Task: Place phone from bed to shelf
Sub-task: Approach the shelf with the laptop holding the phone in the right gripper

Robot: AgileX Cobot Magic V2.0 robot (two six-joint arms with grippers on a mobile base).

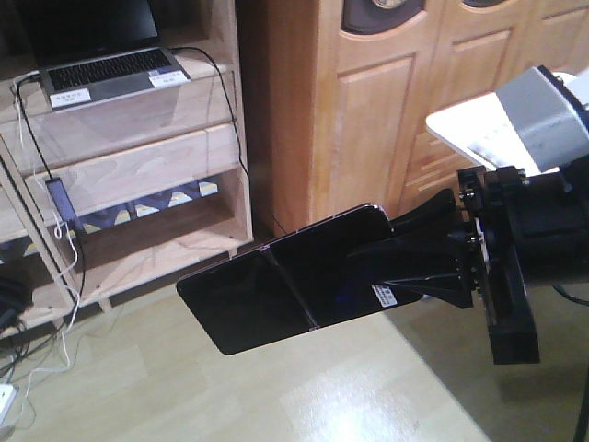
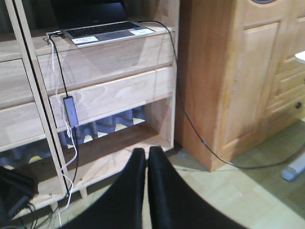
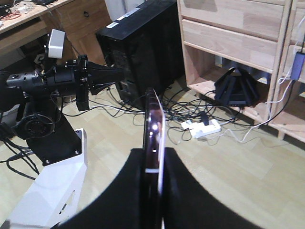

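Phone [image 3: 153, 114] edge-on in right gripper [image 3: 153, 153]; front view shows sticker [image 1: 385, 296].

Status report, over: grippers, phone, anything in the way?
Right gripper shut on phone, over floor. Left gripper shut, empty. Shelf ahead; laptop and cables on it.

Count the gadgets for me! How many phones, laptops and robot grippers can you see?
Phones: 1, the phone, clamped in the right gripper.
Laptops: 1, the laptop, open on the shelf.
Grippers: 2, the right gripper and the left gripper, which is shut and empty.
Total: 4
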